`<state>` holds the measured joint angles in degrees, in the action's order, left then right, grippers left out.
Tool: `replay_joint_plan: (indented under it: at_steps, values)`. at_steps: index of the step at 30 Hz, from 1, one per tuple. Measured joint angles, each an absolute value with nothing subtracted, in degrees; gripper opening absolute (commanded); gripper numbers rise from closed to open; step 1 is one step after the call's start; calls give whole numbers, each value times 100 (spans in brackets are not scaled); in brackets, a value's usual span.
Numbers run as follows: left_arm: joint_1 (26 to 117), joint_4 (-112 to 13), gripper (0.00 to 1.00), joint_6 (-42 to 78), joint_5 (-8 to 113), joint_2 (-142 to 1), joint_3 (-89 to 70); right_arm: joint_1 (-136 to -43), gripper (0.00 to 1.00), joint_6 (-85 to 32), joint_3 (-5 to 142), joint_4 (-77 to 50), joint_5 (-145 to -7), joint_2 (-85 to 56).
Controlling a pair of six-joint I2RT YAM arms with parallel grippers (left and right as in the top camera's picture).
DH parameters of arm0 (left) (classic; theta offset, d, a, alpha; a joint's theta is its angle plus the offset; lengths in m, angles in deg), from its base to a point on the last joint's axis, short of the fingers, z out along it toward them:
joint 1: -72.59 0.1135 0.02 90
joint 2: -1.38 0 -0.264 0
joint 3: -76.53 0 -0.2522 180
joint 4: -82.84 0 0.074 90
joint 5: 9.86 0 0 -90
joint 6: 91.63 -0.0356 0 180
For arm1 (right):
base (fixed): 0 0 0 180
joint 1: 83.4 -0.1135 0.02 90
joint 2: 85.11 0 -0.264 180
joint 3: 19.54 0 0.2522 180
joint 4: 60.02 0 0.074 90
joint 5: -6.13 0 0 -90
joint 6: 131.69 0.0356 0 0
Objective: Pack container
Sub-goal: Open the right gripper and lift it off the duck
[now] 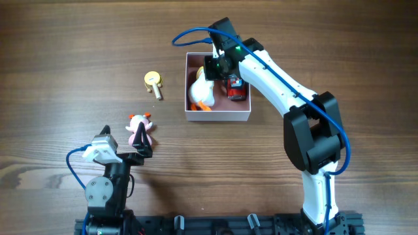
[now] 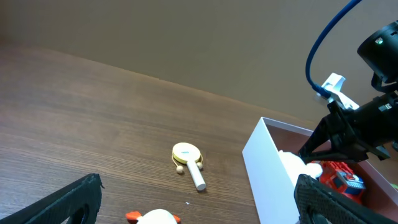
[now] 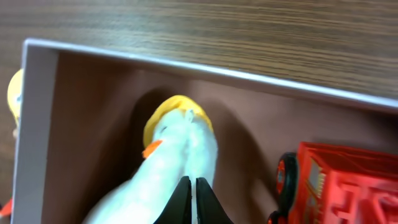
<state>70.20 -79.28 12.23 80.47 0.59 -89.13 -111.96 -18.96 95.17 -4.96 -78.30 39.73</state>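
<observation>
Lower left, the left gripper (image 1: pixel 125 142), jaws wide apart, sat by a pink toy (image 1: pixel 139 130). A yellow rattle (image 1: pixel 153 81) lay beyond. Right of centre, the container (image 1: pixel 219 118) held a white duck (image 1: pixel 201 93) and red truck (image 1: pixel 236 90); the right gripper (image 3: pixel 191 190), jaws together, hung over the duck.

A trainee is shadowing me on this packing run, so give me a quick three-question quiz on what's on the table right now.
1. True or false: the left gripper is shut.
2. How many toys lie in the container?
3. Which toy lies outside it? A white duck, B red truck, C yellow rattle.
Key: 1 false, it stands open. 2 two, the duck and the truck. 3 C.
</observation>
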Motion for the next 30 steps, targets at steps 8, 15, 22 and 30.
replay_joint_plan:
  at_steps: [8, 15, 22, 30]
  values:
    - [7020, -7928, 100, 1223, 8045, 59, -8913, -11196, 4, -1488, 9517, -223, -8248, 4004]
    - [7020, -7928, 100, 1223, 8045, 59, -8913, -11196, 4, -1451, 9513, -92, -8362, 4231]
    - [7020, -7928, 100, 1223, 8045, 59, -8913, -11196, 4, -1872, 9513, -485, -7789, 4231]
    - [7020, -7928, 100, 1223, 8047, 59, -8913, -11192, 4, -2312, 9513, -568, -7592, 4231]
